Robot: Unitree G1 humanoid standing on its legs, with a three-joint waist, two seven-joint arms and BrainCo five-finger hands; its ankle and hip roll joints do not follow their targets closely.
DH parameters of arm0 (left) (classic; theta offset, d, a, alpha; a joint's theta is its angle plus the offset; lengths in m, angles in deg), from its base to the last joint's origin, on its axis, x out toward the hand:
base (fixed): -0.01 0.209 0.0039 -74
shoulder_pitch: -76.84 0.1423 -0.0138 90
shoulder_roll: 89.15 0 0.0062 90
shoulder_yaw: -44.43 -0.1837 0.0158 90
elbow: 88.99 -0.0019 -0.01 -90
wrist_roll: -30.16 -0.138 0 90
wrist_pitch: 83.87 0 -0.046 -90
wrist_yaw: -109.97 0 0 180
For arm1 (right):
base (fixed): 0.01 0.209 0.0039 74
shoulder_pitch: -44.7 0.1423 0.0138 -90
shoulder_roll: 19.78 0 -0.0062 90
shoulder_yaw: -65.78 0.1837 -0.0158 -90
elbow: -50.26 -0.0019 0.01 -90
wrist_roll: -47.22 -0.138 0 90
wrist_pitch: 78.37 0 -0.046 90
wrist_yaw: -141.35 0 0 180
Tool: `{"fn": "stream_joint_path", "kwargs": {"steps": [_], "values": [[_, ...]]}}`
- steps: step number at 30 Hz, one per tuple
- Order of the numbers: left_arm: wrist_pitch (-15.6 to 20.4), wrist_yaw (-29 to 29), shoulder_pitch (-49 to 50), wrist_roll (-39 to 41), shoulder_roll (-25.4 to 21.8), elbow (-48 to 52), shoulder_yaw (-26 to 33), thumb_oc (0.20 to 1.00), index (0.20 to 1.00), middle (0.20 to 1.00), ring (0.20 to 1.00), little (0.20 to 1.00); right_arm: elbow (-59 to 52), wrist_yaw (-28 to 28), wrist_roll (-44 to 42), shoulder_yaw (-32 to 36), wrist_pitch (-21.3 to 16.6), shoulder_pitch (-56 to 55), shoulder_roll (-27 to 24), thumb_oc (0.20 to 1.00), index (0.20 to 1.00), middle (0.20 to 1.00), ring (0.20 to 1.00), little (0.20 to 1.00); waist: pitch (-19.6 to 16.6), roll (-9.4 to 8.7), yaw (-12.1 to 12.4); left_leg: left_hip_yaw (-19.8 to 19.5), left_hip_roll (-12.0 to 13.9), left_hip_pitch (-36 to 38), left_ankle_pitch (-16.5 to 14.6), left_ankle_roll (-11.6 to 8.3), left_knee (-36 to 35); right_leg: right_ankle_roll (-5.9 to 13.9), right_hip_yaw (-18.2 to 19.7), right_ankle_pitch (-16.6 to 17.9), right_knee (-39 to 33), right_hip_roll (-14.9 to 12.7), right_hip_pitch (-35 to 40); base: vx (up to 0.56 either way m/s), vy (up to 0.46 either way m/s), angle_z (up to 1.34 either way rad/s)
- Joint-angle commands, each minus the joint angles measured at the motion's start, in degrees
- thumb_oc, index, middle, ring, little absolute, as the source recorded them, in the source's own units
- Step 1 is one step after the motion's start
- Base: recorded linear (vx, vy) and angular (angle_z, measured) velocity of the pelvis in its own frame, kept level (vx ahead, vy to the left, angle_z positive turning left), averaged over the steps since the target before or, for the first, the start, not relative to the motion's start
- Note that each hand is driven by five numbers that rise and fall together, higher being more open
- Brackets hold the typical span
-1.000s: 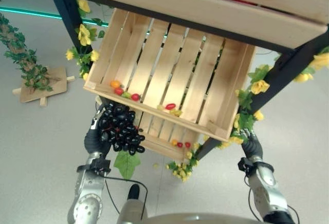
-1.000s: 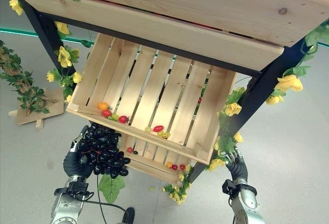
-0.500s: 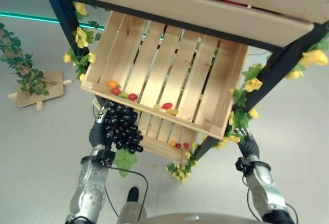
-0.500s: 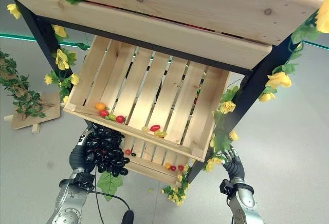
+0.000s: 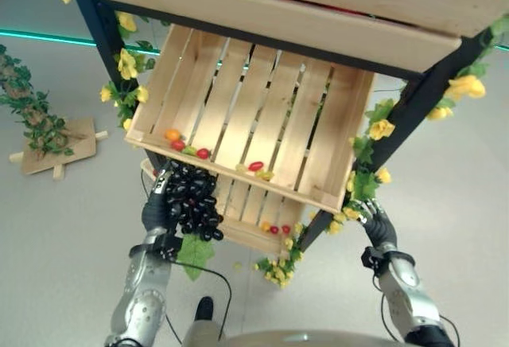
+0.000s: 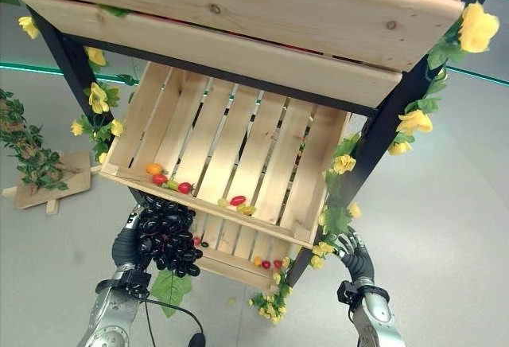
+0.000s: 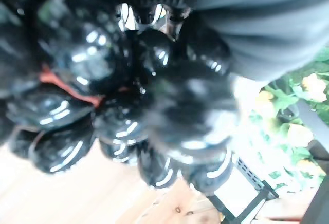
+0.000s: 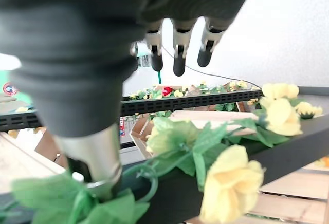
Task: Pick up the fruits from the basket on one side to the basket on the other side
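Left eye view gave us the left hand raised below the near rim of the middle wooden crate, its fingers curled round a bunch of black grapes; the bunch hung just under that rim and in front of the lower crate, with a green leaf dangling beneath it. We saw the same hold in the left wrist view, where glossy dark grapes pressed right up against the hand's cover. Along the middle crate's near edge we noted small fruits: an orange one, red ones and another red one beside something yellow-green. More small red and orange fruits lay in the lower crate. We found the right hand low at the right, beside the black frame leg wound with yellow flowers; in the right wrist view its fingers stood straight and spread, holding nothing, above a dark bar with yellow flowers. An upper crate overhung everything.
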Motion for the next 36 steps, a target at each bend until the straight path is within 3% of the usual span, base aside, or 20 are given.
{"fn": "stream_joint_path", "kwargs": {"steps": [1,10,36], "values": [[2.73,6.22,-8.03,0.97,2.43,7.38,-1.04,0.2,0.2,0.2,0.2,0.2,-0.7,-0.72,1.53,-1.31,-2.59,4.71,-1.44,1.0,1.0,1.0,1.0,1.0,-1.1,2.71,0.37,1.13,-3.84,6.66,-9.66,5.14,1.35,-2.53,-0.51,8.23,0.87,3.41,-5.24,0.0,0.0,0.0],[2.13,6.93,-2.71,4.7,3.36,8.67,1.36,0.2,0.2,0.2,0.2,0.2,-0.65,0.22,1.16,0.76,-3.2,3.64,-0.96,1.0,1.0,1.0,1.0,1.0,-0.46,2.19,1.97,-0.26,-3.92,5.85,-9.33,5.21,1.59,-2.71,-1.72,7.97,1.63,3.42,-5.42,-0.02,-0.005,0.02],[-0.34,9.26,5.29,8.2,5.37,6.36,4.7,0.2,0.2,0.2,0.2,0.2,-1.77,1.06,1.2,5.04,-4.19,2.3,-1.1,1.0,1.0,1.0,1.0,1.0,1.3,2.2,3.5,-2.44,-4.48,4.63,-8.81,5.73,2.17,-2.81,-3.32,8.0,3.42,2.66,-6.16,-0.02,-0.001,0.03]]}}
